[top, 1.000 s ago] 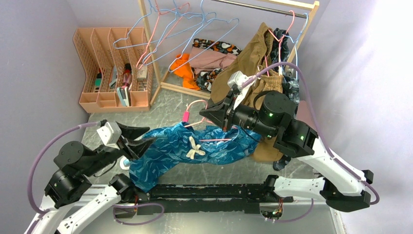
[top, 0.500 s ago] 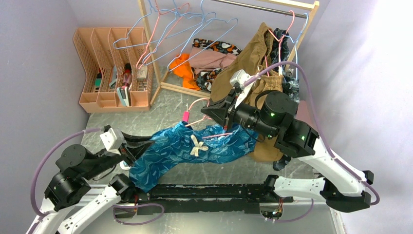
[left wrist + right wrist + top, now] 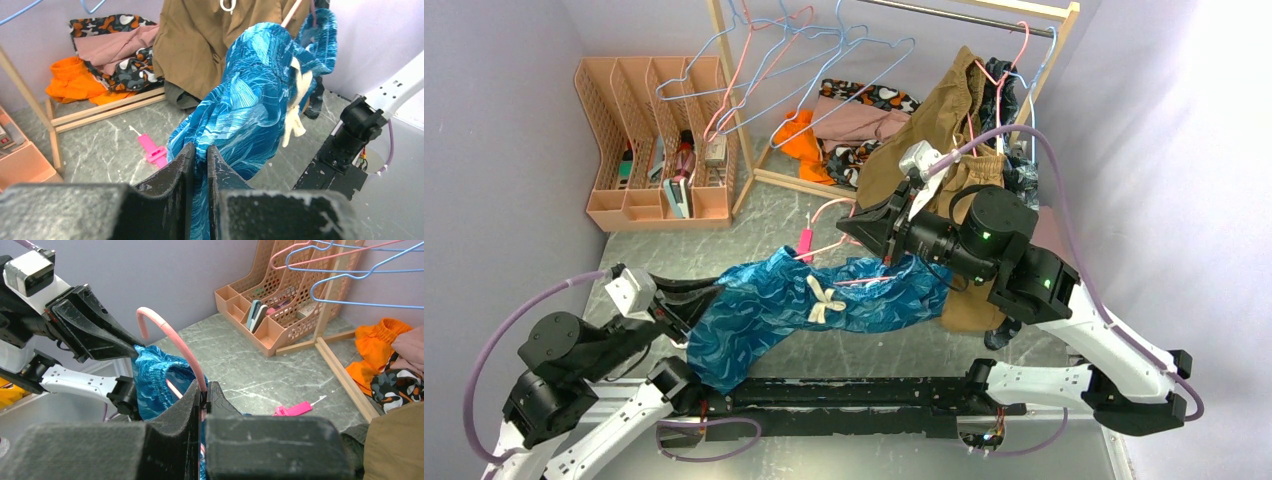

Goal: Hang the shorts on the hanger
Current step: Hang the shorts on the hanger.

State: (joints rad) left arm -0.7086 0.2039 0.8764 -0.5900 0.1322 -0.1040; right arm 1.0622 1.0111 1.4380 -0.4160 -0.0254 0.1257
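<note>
The teal-blue leaf-print shorts [image 3: 824,305] with a cream drawstring [image 3: 824,298] hang stretched between my two grippers above the table. My left gripper [image 3: 702,297] is shut on the shorts' left edge; the fabric sits between its fingers in the left wrist view [image 3: 201,152]. My right gripper [image 3: 849,232] is shut on the pink wire hanger [image 3: 829,212] near its hook, whose curve rises in the right wrist view [image 3: 170,340]. The hanger's pink bar [image 3: 864,283] shows through the shorts' waist opening. The shorts also show in the right wrist view [image 3: 155,375].
A wooden clothes rack [image 3: 744,120] with light-blue hangers [image 3: 824,60] stands at the back. Tan-brown shorts [image 3: 934,130] hang behind my right arm. A peach desk organizer [image 3: 659,140] is at back left. A pink clip [image 3: 806,240] lies on the table; a clothes pile [image 3: 854,120] sits under the rack.
My left gripper has pulled left and back toward its base with the shorts' edge, stretching the fabric out flatter. The right gripper with the hanger has hardly moved.
</note>
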